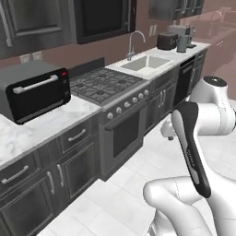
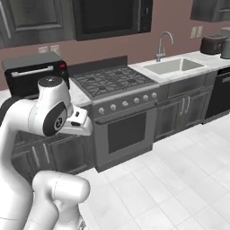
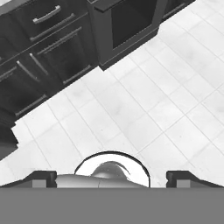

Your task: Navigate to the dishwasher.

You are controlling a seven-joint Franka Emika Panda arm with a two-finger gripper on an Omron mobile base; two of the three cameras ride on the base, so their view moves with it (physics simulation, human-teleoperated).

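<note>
The dishwasher point(image 1: 183, 82) is the flat black front with a silver bar near its top, just past the sink cabinet at the far right end of the counter run. In the right base view the dishwasher point(image 2: 221, 93) sits cut off at the right edge. My arm is folded close over the base, with the hand pointing down at the white tiled floor. The gripper point(image 3: 113, 177) is open in the hand view, its two dark fingertips point(image 3: 41, 177) far apart with nothing between them.
An oven with silver knobs point(image 1: 123, 126) and a gas hob stands ahead. A sink point(image 1: 146, 63) with a tap lies beyond it. A black toaster oven point(image 1: 34, 90) sits on the marble counter at left. A toaster point(image 1: 167, 41) and coffee machine stand above the dishwasher. White tiled floor point(image 2: 179, 179) stretches to the right.
</note>
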